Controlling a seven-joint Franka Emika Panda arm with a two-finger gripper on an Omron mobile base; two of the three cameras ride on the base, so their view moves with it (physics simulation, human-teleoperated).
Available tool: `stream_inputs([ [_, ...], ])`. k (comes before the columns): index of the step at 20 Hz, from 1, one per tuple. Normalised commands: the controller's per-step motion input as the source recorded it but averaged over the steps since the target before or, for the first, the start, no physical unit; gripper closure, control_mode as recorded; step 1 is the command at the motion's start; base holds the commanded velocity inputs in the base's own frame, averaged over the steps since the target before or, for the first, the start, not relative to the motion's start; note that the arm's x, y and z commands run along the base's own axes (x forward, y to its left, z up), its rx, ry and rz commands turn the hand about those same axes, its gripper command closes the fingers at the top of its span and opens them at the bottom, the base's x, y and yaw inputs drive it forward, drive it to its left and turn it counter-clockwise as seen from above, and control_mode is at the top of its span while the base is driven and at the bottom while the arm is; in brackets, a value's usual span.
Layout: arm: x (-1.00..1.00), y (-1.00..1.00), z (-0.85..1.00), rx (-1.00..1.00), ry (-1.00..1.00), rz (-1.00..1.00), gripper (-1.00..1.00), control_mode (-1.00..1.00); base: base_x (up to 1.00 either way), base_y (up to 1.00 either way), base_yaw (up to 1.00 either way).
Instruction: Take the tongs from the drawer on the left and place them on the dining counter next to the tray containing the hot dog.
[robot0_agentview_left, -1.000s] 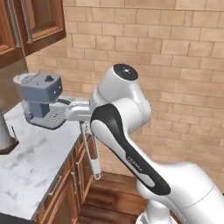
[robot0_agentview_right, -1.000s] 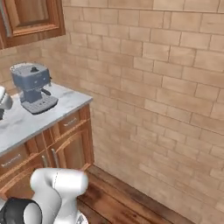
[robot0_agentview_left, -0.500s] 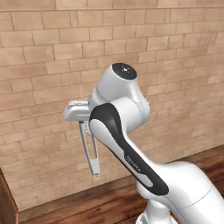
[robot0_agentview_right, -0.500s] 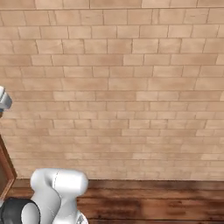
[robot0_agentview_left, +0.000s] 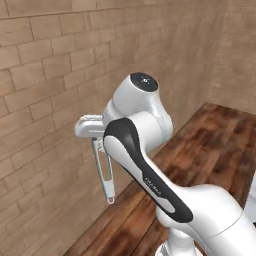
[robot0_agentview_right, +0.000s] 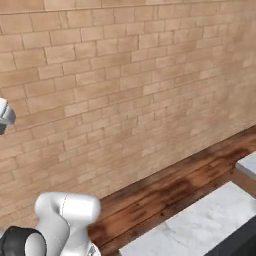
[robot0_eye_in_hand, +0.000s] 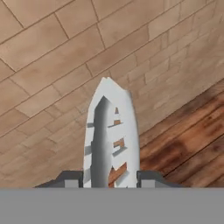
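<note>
The gripper (robot0_agentview_left: 95, 136) sits high at the left of the arm in the left base view, in front of the brick wall (robot0_agentview_left: 45, 75). It is closed on the tongs (robot0_agentview_left: 104, 170), pinching them at their upper end. The tongs hang straight down from it, with the long axis vertical and the free tip pointing at the wooden floor (robot0_agentview_left: 200, 150), well above the boards and touching nothing else. Their 2 slim arms lie close together, nearly parallel.

In the hand view the tongs (robot0_eye_in_hand: 110, 135) run away from the camera between the 2 dark fingertips (robot0_eye_in_hand: 70, 178), which press against them on either side. The pale metal narrows to a rounded point at the far end, and slots show along one arm. Behind them lie the brick wall and, to the right, the floor boards.

In the right base view a white, grey-veined marble counter (robot0_agentview_right: 200, 225) comes in at the lower right, near the camera; it is probably the dining counter, though too little of it shows to be sure. Brick wall (robot0_agentview_right: 125, 75) spans the far side, meeting the floor (robot0_agentview_right: 175, 180) along a diagonal line.
</note>
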Motion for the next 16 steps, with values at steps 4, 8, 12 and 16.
stream_inputs([
  [4, 0.0, 0.0, 0.0, 0.0, 0.0, 0.0, 1.0, 1.0, 0.24, -0.27, -0.9],
  [8, 0.0, 0.0, 0.0, 0.0, 0.0, 0.0, 1.0, 1.0, 0.49, 0.33, -0.58],
  [12, 0.0, 0.0, 0.0, 0.0, 0.0, 0.0, 1.0, 1.0, 0.98, 0.44, -0.2],
  [16, 0.0, 0.0, 0.0, 0.0, 0.0, 0.0, 1.0, 1.0, 1.0, 0.29, -0.09],
])
